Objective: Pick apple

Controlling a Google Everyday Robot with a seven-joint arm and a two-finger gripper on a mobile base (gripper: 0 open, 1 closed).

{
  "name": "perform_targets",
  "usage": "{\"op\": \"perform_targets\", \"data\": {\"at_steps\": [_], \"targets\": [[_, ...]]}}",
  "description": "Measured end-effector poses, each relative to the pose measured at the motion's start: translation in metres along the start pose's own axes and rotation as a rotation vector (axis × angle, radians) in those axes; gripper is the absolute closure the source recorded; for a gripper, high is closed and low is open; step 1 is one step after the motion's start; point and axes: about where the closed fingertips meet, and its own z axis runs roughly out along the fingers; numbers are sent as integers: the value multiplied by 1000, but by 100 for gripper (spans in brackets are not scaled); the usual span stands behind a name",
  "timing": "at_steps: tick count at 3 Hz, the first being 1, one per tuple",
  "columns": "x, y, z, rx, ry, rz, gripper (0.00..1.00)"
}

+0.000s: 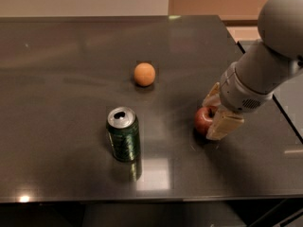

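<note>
On the right side of the dark worktop (66,89), toward the near edge: the apple (202,120), red and round, resting on the surface and partly masked by my own fingers (222,126).

Item, pincer (211,118): mine, carried in from the right on the grey arm (265,60), down at the apple's level. The jaws stand apart, one finger on the far side of the fruit and the other on its near-right side, so the apple sits between them. Nothing is held as yet; the apple looks to bear its own weight on the worktop. Whether the pads already touch the skin I cannot tell.

Item, green can (124,135): upright, top opened, left of the apple and well apart from it, toward the near edge.

Item, small orange fruit (144,74): farther back, about the middle of the worktop, well apart from both apple and can. Not wanted.

Step in hand, as I judge it: approach complete, grasp about to be made, lift not yet begun.

Next move calls for closing the fingers evenly across the widest part of the apple, since a round, smooth fruit may roll or slip out of an off-centre pinch. Then a straight rise clear of the worktop. No neighbour stands near enough to hinder me.
</note>
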Motion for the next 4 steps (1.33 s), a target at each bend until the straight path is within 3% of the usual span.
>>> {"op": "perform_targets", "data": {"at_steps": [2, 3, 4], "targets": [[-6, -5, -17, 5, -33, 10, 88], [-8, -7, -25, 10, -44, 14, 100], [-23, -12, -54, 34, -51, -10, 100]]}}
